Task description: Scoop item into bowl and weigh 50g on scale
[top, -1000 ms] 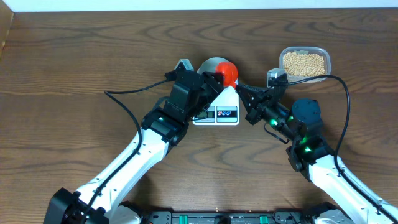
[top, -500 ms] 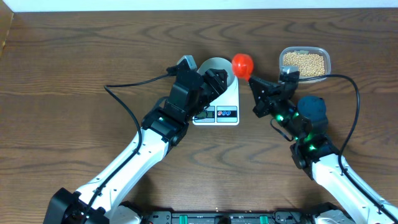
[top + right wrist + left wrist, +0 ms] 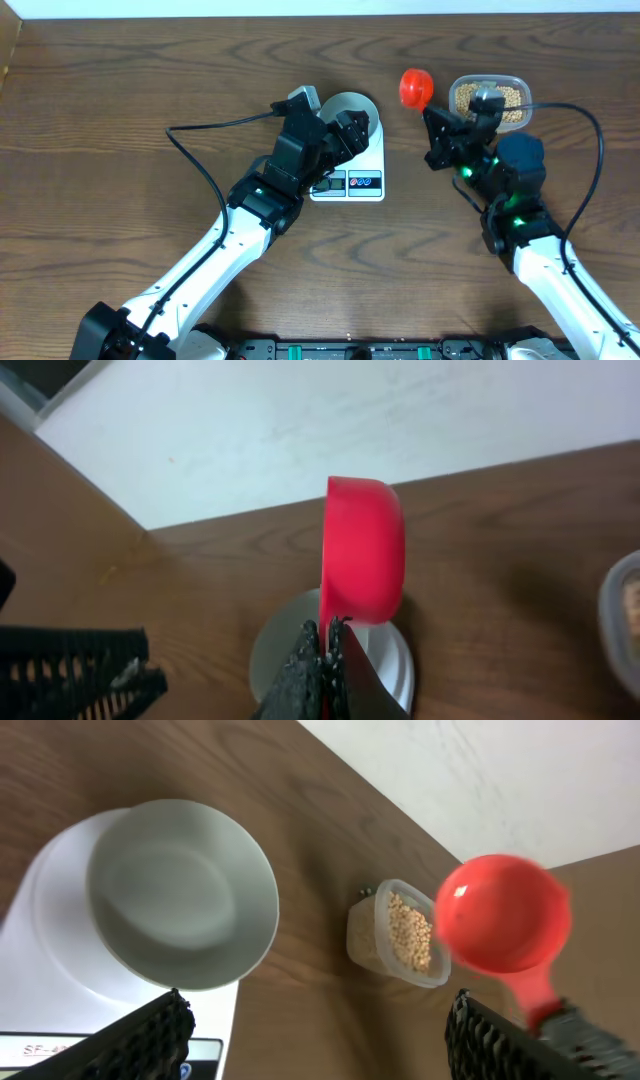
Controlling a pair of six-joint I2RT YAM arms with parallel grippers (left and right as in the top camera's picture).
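Overhead: bowl [image 3: 348, 107] on scale [image 3: 364, 165], looks empty, parked for weighing. Left gripper [image 3: 320, 1035] spread wide over bowl's edge, holding nothing. Right gripper [image 3: 325, 650] pinching handle of red scoop [image 3: 416, 87], cup empty, just beside tub [image 3: 526, 100] of beans [image 3: 505, 97]. Likely lining up dip.

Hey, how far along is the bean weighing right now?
Done: the bowl sits on the scale, empty. In hand: the right hand grips the red scoop, empty, beside the tub of beans. Remaining: scoop beans, fill the bowl to weight.
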